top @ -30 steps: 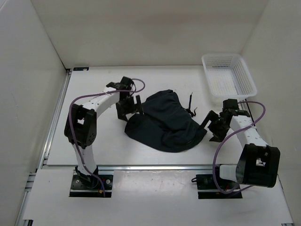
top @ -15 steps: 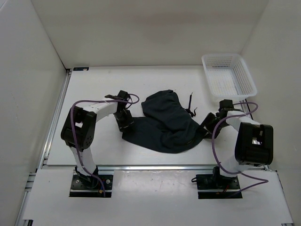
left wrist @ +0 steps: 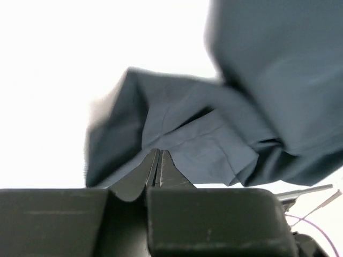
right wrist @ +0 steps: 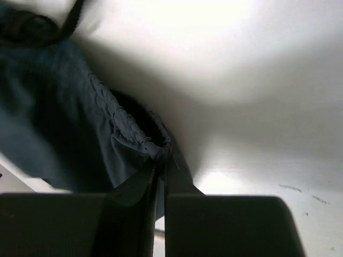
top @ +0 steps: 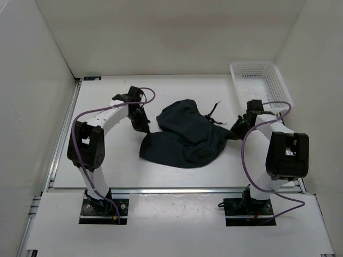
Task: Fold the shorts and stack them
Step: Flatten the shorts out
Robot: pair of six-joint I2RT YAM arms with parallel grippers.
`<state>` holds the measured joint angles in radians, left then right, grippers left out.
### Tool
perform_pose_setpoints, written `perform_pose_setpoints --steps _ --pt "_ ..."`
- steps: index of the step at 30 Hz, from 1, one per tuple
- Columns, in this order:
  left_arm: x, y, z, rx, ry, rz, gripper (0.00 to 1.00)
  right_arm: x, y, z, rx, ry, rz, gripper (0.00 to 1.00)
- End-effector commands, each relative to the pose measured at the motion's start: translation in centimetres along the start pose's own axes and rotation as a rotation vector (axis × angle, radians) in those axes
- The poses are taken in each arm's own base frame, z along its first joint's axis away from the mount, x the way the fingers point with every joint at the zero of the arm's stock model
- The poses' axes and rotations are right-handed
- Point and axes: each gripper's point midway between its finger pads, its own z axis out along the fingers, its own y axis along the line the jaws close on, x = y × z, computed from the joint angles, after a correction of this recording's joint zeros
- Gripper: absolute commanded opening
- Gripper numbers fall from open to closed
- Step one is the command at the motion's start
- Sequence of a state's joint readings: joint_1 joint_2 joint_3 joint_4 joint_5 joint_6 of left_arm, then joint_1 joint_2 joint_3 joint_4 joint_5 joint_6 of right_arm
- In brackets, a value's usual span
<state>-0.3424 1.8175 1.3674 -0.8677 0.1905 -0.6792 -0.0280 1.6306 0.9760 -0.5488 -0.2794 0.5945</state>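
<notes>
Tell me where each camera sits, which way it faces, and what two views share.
Top external: above and behind the arms, looking down on the table; both arms, the shorts and basket show.
Left wrist: on the left arm, looking along the left claw, shut above the shorts.
Right wrist: on the right arm, looking along the right claw, shut on the gathered waistband.
Shared: all three show the shorts.

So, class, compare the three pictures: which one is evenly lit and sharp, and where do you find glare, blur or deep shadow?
Top external: even light and sharp, with the shorts clearly outlined. Left wrist: the table is blown out white, and the cloth is blurred at upper right but sharper near the fingers. Right wrist: dim, with murky cloth, bright glare patches on the table and soft focus throughout.
</notes>
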Motion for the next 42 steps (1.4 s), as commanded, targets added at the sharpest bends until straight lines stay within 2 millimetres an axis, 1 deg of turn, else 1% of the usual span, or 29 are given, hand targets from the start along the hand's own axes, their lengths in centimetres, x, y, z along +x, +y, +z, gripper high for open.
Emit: perform_pose_setpoints --steps 1,2,3,4,5,6,8,10,11,13,14,15,16,19,20,22,23,24,27,30,32,33,34,35,36,37,38,40,42 --pt "-4.0 -1.9 -6.0 0.047 -0.167 0.055 0.10 -2.9 2.9 -2.5 -0.024 -0.091 -0.066 0.00" --pt "-4.1 -1.7 -6.5 0.034 -0.169 0.068 0.10 -3.3 3.2 -3.0 -0.027 -0.111 -0.072 0.00" --pt "-4.3 -1.7 -6.8 0.027 -0.178 0.077 0.10 -2.9 3.3 -2.9 -0.023 -0.100 -0.078 0.00" --pt "-3.9 -2.4 -6.8 0.035 -0.178 0.124 0.18 -3.0 3.3 -3.1 -0.020 -0.114 -0.080 0.00" --pt "-3.6 -2.7 -6.7 0.031 -0.167 0.148 0.32 -2.1 2.8 -2.5 -0.007 -0.088 -0.083 0.00" --pt "-2.7 -2.5 -5.4 0.014 -0.112 0.169 0.53 -1.9 2.4 -2.5 0.006 -0.093 -0.091 0.00" --pt "-1.2 -3.6 -4.2 0.017 -0.061 0.229 0.85 -0.7 1.5 -1.9 0.033 -0.069 -0.091 0.00" --pt "0.5 -4.4 -2.6 0.006 -0.018 0.271 0.85 -0.2 0.8 -1.6 0.046 -0.065 -0.088 0.00" --pt "1.0 -5.1 -2.5 0.024 -0.016 0.277 0.85 0.2 0.4 -1.4 0.054 -0.055 -0.084 0.00" --pt "2.2 -5.8 -1.1 0.019 0.021 0.295 0.79 0.8 -0.4 -1.1 0.069 -0.051 -0.081 0.00" --pt "2.8 -6.9 -0.7 0.031 0.023 0.325 0.79 1.0 -0.5 -1.2 0.069 -0.051 -0.081 0.00" --pt "3.2 -7.3 -0.2 0.029 0.032 0.337 0.79 1.2 -0.7 -1.2 0.069 -0.051 -0.081 0.00" --pt "3.7 -7.0 1.0 0.008 0.061 0.341 0.82 1.5 -1.1 -1.1 0.084 -0.047 -0.077 0.00" --pt "3.8 -7.2 2.3 -0.007 0.081 0.337 0.80 1.7 -1.3 -1.1 0.084 -0.046 -0.086 0.00" --pt "3.9 -6.9 2.8 -0.017 0.093 0.335 0.72 1.7 -1.3 -1.1 0.084 -0.046 -0.086 0.00" --pt "3.8 -6.8 2.9 -0.025 0.086 0.326 0.60 1.6 -1.1 -1.4 0.077 -0.056 -0.090 0.00" --pt "3.7 -6.7 2.9 -0.033 0.079 0.326 0.54 2.0 -1.7 -1.3 0.096 -0.045 -0.084 0.00" --pt "3.8 -6.3 3.1 -0.047 0.080 0.325 0.45 1.9 -1.5 -1.5 0.091 -0.053 -0.087 0.00" --pt "3.6 -6.2 3.1 -0.054 0.074 0.326 0.43 2.0 -1.8 -1.5 0.104 -0.050 -0.094 0.00" --pt "3.4 -6.2 3.3 -0.061 0.068 0.326 0.17 2.0 -1.8 -1.5 0.104 -0.050 -0.094 0.00" --pt "3.4 -6.2 3.3 -0.061 0.068 0.326 0.13 1.9 -1.7 -1.7 0.099 -0.057 -0.105 0.00" --pt "3.2 -6.6 3.0 -0.048 0.054 0.329 0.15 1.9 -1.7 -1.7 0.099 -0.057 -0.105 0.00" --pt "3.2 -6.6 3.0 -0.048 0.053 0.329 0.21 1.9 -1.7 -1.7 0.099 -0.057 -0.105 0.00" --pt "3.2 -6.6 3.0 -0.048 0.053 0.329 0.32 1.9 -1.6 -1.9 0.094 -0.064 -0.108 0.00" --pt "3.1 -6.8 2.7 -0.042 0.046 0.318 0.61 1.9 -1.6 -1.9 0.094 -0.064 -0.108 0.00" --pt "3.1 -6.8 2.7 -0.042 0.046 0.318 0.74 1.9 -1.6 -1.9 0.094 -0.064 -0.108 0.00" --pt "3.0 -7.0 2.7 -0.036 0.039 0.308 0.82 2.0 -1.5 -1.9 0.086 -0.059 -0.108 0.00" --pt "3.1 -6.8 3.2 -0.045 0.048 0.306 0.85 2.0 -1.5 -1.9 0.086 -0.059 -0.108 0.00" --pt "3.2 -7.3 3.5 -0.038 0.046 0.308 0.85 2.0 -1.5 -1.9 0.086 -0.059 -0.108 0.00"
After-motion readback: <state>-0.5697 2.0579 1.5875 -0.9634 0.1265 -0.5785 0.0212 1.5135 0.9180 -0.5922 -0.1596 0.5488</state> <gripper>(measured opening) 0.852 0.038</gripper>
